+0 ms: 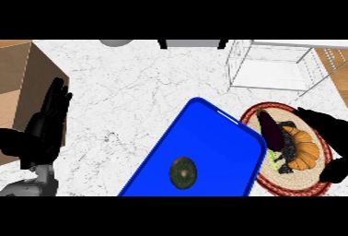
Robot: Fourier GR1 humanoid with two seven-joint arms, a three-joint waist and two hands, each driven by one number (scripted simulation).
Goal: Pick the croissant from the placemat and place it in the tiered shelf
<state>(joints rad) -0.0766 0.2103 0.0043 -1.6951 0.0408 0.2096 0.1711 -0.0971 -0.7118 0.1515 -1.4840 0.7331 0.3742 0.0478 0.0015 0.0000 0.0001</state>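
Right hand (pixel 325 138) closing in on the croissant (pixel 303 150)
Its fingers are curling around the pastry's right side, not yet gripping, while the croissant is lying lengthwise up-down on the placemat (pixel 272 184), directly left of the palm; the shelf (pixel 272 64) is waiting beyond

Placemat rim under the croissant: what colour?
Red, ringing a tan woven centre of the placemat; seen in the head view.

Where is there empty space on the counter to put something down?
Bare marble counter lies between the left hand, the blue tray and the wire shelf. It is crowded at the placemat: croissant, eggplant and right hand meet there.
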